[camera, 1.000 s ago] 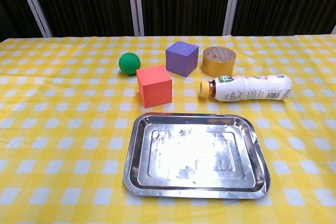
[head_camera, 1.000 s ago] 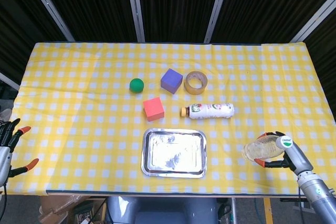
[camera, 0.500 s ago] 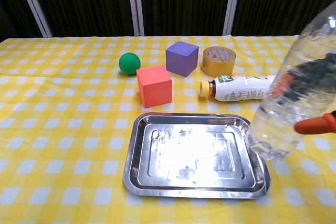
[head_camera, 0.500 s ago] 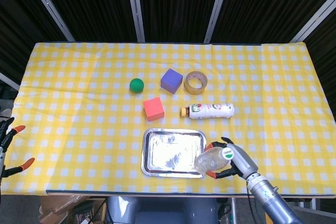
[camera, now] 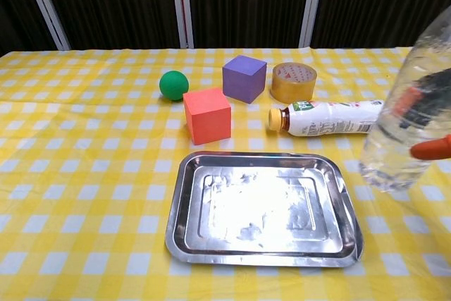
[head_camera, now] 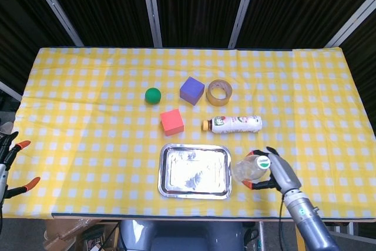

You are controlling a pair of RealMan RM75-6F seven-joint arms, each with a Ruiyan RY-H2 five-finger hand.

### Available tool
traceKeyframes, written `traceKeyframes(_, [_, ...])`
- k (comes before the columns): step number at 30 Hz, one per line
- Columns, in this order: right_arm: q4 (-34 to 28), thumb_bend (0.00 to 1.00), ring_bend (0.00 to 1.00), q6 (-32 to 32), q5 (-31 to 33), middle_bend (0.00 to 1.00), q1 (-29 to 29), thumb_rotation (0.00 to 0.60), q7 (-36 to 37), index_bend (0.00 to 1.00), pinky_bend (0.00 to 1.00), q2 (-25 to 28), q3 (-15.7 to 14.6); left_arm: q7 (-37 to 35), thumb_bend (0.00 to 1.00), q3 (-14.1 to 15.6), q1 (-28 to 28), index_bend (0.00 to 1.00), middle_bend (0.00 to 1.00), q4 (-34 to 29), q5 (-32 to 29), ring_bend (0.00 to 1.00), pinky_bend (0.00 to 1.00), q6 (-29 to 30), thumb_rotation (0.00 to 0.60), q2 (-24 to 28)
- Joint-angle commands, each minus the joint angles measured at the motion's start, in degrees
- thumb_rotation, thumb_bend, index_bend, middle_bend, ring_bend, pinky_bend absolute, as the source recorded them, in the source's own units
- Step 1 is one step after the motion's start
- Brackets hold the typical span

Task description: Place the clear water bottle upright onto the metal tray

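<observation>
The clear water bottle (head_camera: 249,168) is in the grip of my right hand (head_camera: 276,171), just right of the metal tray (head_camera: 194,146). In the chest view the bottle (camera: 409,121) hangs tilted above the cloth, with its base beside the right rim of the tray (camera: 182,202) and not over it. Dark fingers with orange tips (camera: 433,147) wrap its side. My left hand (head_camera: 7,164) hangs off the table's left edge with its fingers apart, holding nothing.
Behind the tray lie a white drink bottle (head_camera: 233,124) on its side, a red cube (head_camera: 171,121), a purple cube (head_camera: 192,90), a green ball (head_camera: 153,95) and a tape roll (head_camera: 219,91). The table's front edge runs just below the tray.
The right hand carried the bottle left from the table's right side to the tray's right rim. It has since drawn back slightly right. The left hand barely moved.
</observation>
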Motion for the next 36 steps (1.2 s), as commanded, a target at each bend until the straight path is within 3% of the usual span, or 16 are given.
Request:
traceKeyframes(1, [4.0, 0.63, 0.31, -2.9, -3.8, 0.62, -3.8, 0.6, 7.8, 0.76, 0.0, 9.3, -1.1, 0.6, 0.15, 0.0, 0.1, 0.19, 0.02, -0.3, 0.1, 0.0, 0.0, 0.2, 0.6, -0.3])
traceKeyframes(5, [5.5, 0.63, 0.31, -5.5, -7.2, 0.62, -5.1, 0.6, 12.8, 0.76, 0.0, 11.9, -1.8, 0.9, 0.15, 0.1, 0.1, 0.19, 0.02, -0.4, 0.1, 0.0, 0.0, 0.2, 0.6, -0.4])
traceKeyframes(10, [5.5, 0.63, 0.31, -7.6, -11.6, 0.62, -5.0, 0.6, 12.2, 0.76, 0.0, 9.6, -3.1, 1.2, 0.15, 0.2, 0.0, 0.19, 0.02, -0.5, 0.3, 0.0, 0.0, 0.1, 0.6, -0.5])
traceKeyframes(16, [4.4, 0.63, 0.31, -7.4, -11.6, 0.62, -3.4, 0.6, 9.4, 0.76, 0.0, 1.8, -2.7, -0.2, 0.15, -0.1, 0.3, 0.19, 0.02, -0.4, 0.2, 0.0, 0.0, 0.8, 0.6, 0.0])
traceKeyframes(23, [4.5, 0.63, 0.31, -5.1, -8.5, 0.62, -0.1, 0.6, 4.0, 0.76, 0.0, -11.1, -0.2, -0.8, 0.15, 0.2, 0.1, 0.19, 0.02, -0.3, 0.6, 0.0, 0.0, 0.4, 0.6, 0.2])
traceKeyframes(28, [6.5, 0.63, 0.31, -2.9, -5.2, 0.62, 2.7, 0.6, -1.3, 0.76, 0.0, -20.7, 1.1, -1.6, 0.15, 0.1, 0.2, 0.19, 0.02, -0.3, 0.6, 0.0, 0.0, 0.6, 0.6, 0.4])
traceKeyframes(36, [12.9, 0.63, 0.31, 0.1, -1.4, 0.62, 4.8, 0.6, -6.6, 0.76, 0.0, -31.5, 1.5, -2.5, 0.15, 0.4, 0.3, 0.19, 0.02, -0.3, 1.0, 0.0, 0.0, 0.9, 0.6, 0.8])
